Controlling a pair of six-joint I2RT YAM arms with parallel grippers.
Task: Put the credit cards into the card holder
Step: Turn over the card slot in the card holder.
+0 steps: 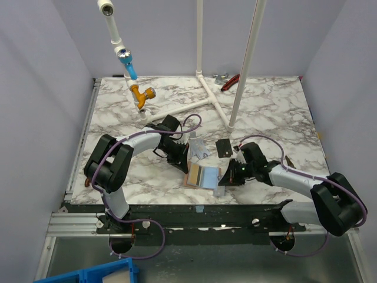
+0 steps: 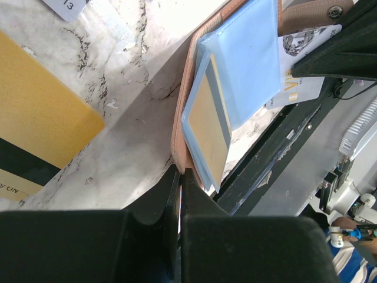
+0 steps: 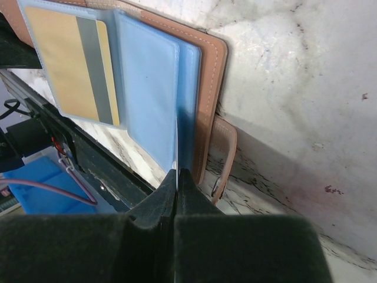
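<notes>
The tan card holder [image 1: 192,175] lies open near the table's front edge, its light blue plastic sleeves [image 3: 150,88] fanned out. One sleeve holds a gold card [image 3: 70,62] with a grey stripe. My left gripper [image 2: 179,174] is shut on the holder's tan edge [image 2: 177,138]. My right gripper [image 3: 177,175] is shut on a thin sleeve at the holder's other side. A second gold card [image 2: 35,130] with a dark stripe lies flat on the marble. A silvery-grey card [image 1: 199,148] and a black card [image 1: 224,147] lie behind the holder. A pale card [image 2: 297,71] pokes out from under it.
A white pipe frame [image 1: 209,97] stands on the marble at the back, with a pipe carrying blue and orange fittings [image 1: 134,79] to its left. A red-handled tool [image 1: 230,82] lies at the far edge. A blue bin [image 1: 94,274] sits below the table front.
</notes>
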